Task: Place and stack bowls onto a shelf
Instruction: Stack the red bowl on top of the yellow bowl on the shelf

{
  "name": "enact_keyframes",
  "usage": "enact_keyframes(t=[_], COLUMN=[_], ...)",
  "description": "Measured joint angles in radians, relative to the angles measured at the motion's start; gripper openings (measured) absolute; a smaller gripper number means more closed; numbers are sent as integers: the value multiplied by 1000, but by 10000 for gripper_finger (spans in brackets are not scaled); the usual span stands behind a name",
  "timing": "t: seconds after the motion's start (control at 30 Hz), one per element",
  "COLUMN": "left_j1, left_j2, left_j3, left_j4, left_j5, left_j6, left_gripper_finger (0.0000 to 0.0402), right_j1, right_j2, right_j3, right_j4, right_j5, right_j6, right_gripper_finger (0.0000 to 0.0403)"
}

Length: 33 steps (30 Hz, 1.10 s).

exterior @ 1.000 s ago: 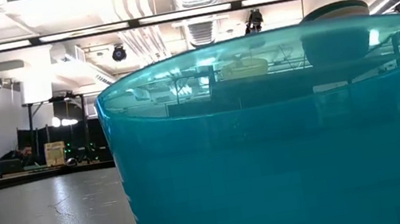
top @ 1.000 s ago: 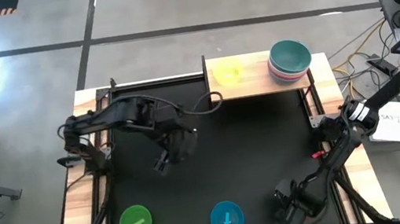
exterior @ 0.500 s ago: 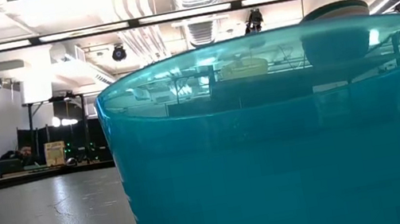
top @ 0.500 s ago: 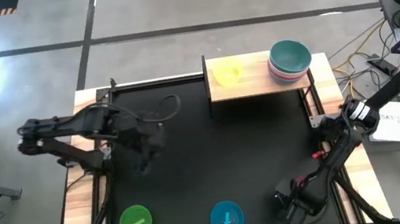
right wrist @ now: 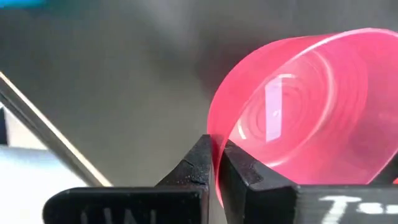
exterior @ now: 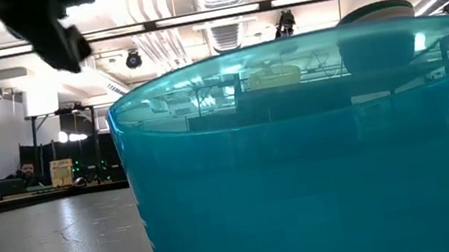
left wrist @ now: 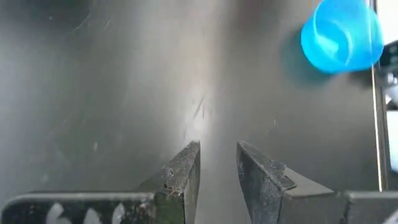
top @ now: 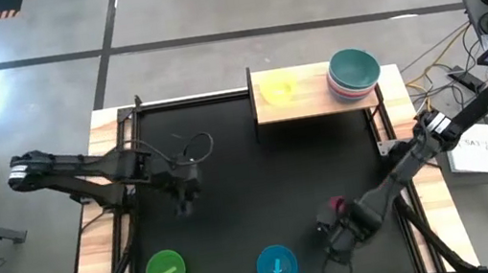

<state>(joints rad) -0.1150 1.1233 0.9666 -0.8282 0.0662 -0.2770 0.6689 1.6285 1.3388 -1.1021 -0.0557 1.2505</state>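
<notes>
Magenta bowl (right wrist: 298, 112) first: its rim is pinched between my right gripper (right wrist: 214, 163) fingers, thin wall clamped tight, bowl tipped on its side in the right wrist view. From above it shows only as a reddish speck at that gripper (top: 339, 232), low over the tabletop (top: 259, 173), well short of the shelf (top: 312, 102) and toward the front edge from it.

So the step in hand, as I judge it, is the carry: grip made, bowl already lifted. Next I need to carry this bowl on, low and leftward across the tabletop, toward the cyan bowl near the front edge. A rim pinch like this may let the bowl swing, so steady does it.

Farther from the shelf, the cyan bowl (top: 276, 265) and green bowl (top: 166, 270) sit on the tabletop's front edge, waiting.

My right arm reaches in low from the shelf's right-hand side, elbow out, wrist dipped. My left gripper (top: 184, 192) hangs over bare tabletop, well left of the shelf, fingers (left wrist: 180, 177) slightly apart, holding nothing.
</notes>
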Motion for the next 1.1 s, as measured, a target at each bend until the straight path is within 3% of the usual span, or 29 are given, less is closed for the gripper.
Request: enact_keyframes(t=[0.1, 0.2, 0.33, 0.53, 0.87, 1.1], left_j1=[-6, -13, -27, -28, -31, -30], left_j2=[41, 90, 160, 286, 417, 502], left_j3=[-33, -44, -44, -44, 28, 117], left_j4=[183, 336, 533, 799, 837, 836], left_j5=[57, 153, 162, 161, 264, 380], left_j6=[42, 222, 489, 684, 752, 810], left_gripper_finger=[87, 87, 87, 87, 87, 87], right_j1=[-50, -89, -119, -147, -222, -250], right_j2=[-2, -2, -2, -2, 1, 8], right_j3=[59, 112, 156, 168, 166, 165], right_j4=[-9, -7, 6, 196, 251, 252], right_j5=[55, 96, 136, 64, -174, -189], right_j6=[-185, -390, -681, -1020, -1085, -1150], right_gripper_finger=[8, 8, 8, 8, 8, 8])
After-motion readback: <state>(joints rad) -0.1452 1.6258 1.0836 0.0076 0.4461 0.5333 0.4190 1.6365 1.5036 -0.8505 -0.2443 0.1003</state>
